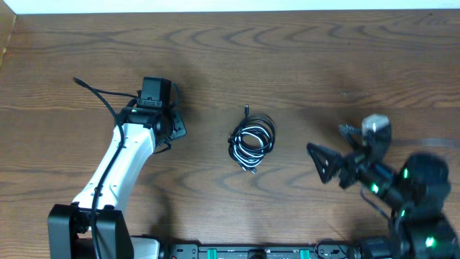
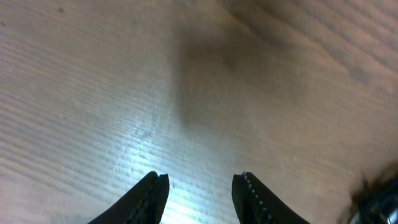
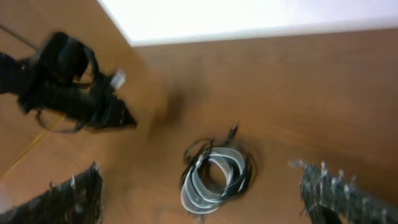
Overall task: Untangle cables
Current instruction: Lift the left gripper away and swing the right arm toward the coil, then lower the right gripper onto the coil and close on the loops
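Left gripper [image 2: 199, 183] open | right gripper [image 1: 325, 137] wide open | cables [image 1: 251, 140] coiled, long axis near-far

Coiled black-and-white cables [image 1: 251, 139] mid-table

The white left arm [image 1: 118, 158] stretches forward; its black two-finger left gripper [image 2: 200, 188] points downward, jaws partly apart (nothing between them). The black right gripper [image 1: 328, 140] gapes wide, empty.

The surface [image 1: 302, 57] is grained brown wood, mostly matt, with a pale sheen at 6 o'clock in the left wrist view. The cables [image 1: 251, 139] look smooth, slightly glossy. The left jaws are matt black, ridged inside.
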### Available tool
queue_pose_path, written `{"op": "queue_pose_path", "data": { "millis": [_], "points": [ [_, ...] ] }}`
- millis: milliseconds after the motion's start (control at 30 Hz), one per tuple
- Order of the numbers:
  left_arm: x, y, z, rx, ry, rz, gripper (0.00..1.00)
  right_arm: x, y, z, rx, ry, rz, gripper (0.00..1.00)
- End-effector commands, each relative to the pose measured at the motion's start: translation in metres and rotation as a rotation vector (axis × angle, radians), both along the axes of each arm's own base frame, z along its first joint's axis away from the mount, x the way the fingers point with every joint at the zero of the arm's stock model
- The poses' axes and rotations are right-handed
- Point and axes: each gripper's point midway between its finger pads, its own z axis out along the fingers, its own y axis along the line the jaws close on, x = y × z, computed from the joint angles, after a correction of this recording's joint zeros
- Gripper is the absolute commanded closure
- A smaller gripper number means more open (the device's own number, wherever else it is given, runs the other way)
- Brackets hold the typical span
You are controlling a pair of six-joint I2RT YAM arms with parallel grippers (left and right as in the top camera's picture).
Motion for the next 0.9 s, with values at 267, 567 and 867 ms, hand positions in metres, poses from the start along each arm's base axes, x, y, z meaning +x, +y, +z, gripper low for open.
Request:
{"op": "queue_pose_path", "data": {
  "millis": [267, 567, 867],
  "points": [
    [-0.001, 0.011, -0.006, 0.044, -0.001, 0.048, 0.52, 0.034, 0.023, -0.057, -0.008, 0.464, 0.094, 0.01],
    [-0.001, 0.01, -0.006, 0.044, -0.001, 0.048, 0.51, 0.034, 0.065, -0.068, 0.143, 0.557, 0.331, 0.99],
    [-0.001, 0.01, -0.006, 0.044, -0.001, 0.048, 0.51, 0.026, 0.093, -0.115, -0.145, 0.551, 0.304, 0.24]
  ]
}}
